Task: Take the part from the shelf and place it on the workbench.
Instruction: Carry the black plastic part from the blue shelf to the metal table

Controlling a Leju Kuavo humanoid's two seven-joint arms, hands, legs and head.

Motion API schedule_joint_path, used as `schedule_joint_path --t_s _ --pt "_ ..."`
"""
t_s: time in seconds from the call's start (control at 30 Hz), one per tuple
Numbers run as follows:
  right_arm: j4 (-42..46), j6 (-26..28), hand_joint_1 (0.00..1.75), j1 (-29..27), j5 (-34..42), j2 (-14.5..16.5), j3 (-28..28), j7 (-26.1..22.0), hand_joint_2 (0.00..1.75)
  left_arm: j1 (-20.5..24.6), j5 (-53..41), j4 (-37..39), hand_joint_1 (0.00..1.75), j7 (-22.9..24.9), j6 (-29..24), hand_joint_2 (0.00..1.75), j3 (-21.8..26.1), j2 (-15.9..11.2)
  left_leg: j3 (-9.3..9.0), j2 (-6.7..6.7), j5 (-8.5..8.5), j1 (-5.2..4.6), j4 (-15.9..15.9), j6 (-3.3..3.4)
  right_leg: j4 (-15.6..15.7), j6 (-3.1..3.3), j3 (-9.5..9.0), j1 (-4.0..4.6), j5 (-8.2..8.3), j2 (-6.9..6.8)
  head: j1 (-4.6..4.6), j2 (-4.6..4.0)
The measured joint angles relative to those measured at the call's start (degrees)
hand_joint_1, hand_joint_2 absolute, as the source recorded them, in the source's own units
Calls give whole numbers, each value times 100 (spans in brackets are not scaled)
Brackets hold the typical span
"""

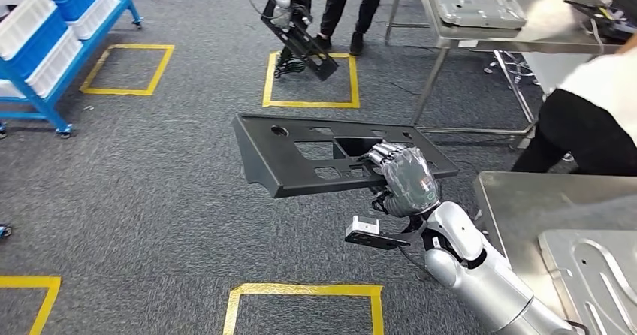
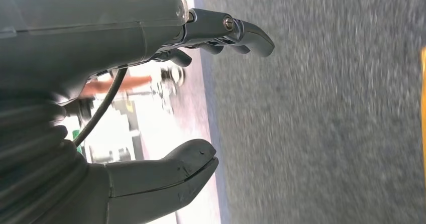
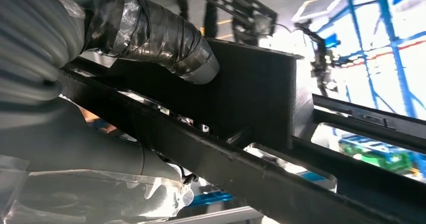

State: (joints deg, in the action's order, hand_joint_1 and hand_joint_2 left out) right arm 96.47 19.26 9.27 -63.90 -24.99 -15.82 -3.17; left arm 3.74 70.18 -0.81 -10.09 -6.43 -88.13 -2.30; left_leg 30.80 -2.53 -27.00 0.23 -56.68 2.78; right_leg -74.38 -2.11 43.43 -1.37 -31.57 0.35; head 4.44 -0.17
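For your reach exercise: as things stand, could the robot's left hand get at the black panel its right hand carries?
Probably not yet. The left hand, open, hangs over carpet, apart from the black panel gripped by the right hand; nothing visibly blocks it.

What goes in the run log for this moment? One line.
right hand: holds black panel above carpet | left hand: holds nothing, fingers apart | workbench: panel not yet placed

Right arm (image 1: 481, 275) reaches forward, its hand (image 1: 406, 177) clasped around the part (image 1: 300, 158). Left hand (image 2: 150, 103) hangs with fingers (image 2: 251, 33) apart, holding nothing.
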Motion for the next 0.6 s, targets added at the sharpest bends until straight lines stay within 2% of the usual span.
schedule_joint_path --t_s 0.03,0.07,0.1,0.13,0.17,0.2,0.27,0.3,0.37,0.4,0.43,0.47,0.5,0.53,0.57,0.6 --pt "-12 0 175 -14 -1 9 2 0 175 7 0 0 0 3 0 175 0 -2 -4 -74 -11 -1 -5 -11 102 -14 -72 -17 98 -28 1 0" --pt "-19 0 175 -21 -1 16 5 0 175 16 0 0 0 3 0 175 0 -2 -12 -138 -27 1 -17 -31 436 -23 -266 -28 272 -96 1 0" --pt "-24 0 175 -23 -1 22 14 0 175 23 0 1 0 4 0 175 -1 -2 -21 -202 -52 -3 -37 -60 858 -24 -497 -28 419 -231 1 0" --pt "-27 1 175 -23 -1 29 23 0 175 29 0 1 0 4 0 175 -1 -4 -30 -258 -83 -14 -64 -97 1213 -10 -692 -15 532 -338 0 0" --pt "-28 2 175 -24 -1 35 33 0 175 32 0 2 0 4 0 175 -2 -6 -38 -305 -112 -25 -84 -134 1439 14 -814 4 583 -413 -1 0" --pt "-29 3 175 -26 -1 39 42 -1 175 38 -1 2 0 4 0 175 -3 -8 -50 -356 -136 -37 -94 -169 1518 44 -849 28 578 -427 -1 0" --pt "-28 5 175 -34 -2 44 54 -2 175 57 -10 2 0 4 2 175 -4 -7 -81 -444 -171 -30 -93 -237 1514 114 -841 42 589 -282 -2 0" --pt "-27 7 175 -36 -2 44 60 -3 175 67 -16 2 0 4 3 175 -5 -5 -85 -386 -217 -12 -129 -270 1525 150 -845 35 596 -216 -2 0" --pt "-25 11 175 -28 -3 49 68 -5 175 74 -22 2 0 3 3 175 -5 -1 54 -82 -467 27 -483 -315 1549 224 -857 15 612 -98 -3 0" --pt "-26 13 175 -24 -3 54 70 -5 175 68 -22 2 0 3 3 175 -5 0 213 89 -658 35 -831 -322 1550 246 -855 22 612 -41 -3 0" --pt "-27 13 175 -23 -3 62 71 -6 175 60 -21 2 0 3 2 175 -5 1 418 177 -845 38 -1244 -322 1547 262 -852 34 611 25 -3 0" --pt "-28 13 175 -27 -3 69 70 -7 175 50 -21 2 0 4 2 175 -6 1 609 210 -965 36 -1605 -318 1543 270 -850 47 610 100 -3 0" --pt "-29 13 175 -31 -3 75 70 -7 175 42 -21 2 0 4 2 175 -6 1 728 221 -966 35 -1793 -308 1538 273 -850 59 609 181 -3 0" --pt "-30 13 175 -34 -3 79 70 -7 175 39 -20 2 0 4 2 175 -6 1 742 235 -842 35 -1747 -290 1531 276 -853 68 609 267 -2 0" --pt "-29 13 175 -34 -3 80 70 -6 175 36 -20 2 0 4 2 175 -6 1 649 272 -625 35 -1479 -267 1524 274 -857 71 607 351 -2 0" --pt "-29 13 175 -34 -4 82 70 -6 175 35 -20 2 0 4 2 175 -6 -1 486 375 -379 35 -1059 -239 1517 270 -859 68 605 431 -2 0"
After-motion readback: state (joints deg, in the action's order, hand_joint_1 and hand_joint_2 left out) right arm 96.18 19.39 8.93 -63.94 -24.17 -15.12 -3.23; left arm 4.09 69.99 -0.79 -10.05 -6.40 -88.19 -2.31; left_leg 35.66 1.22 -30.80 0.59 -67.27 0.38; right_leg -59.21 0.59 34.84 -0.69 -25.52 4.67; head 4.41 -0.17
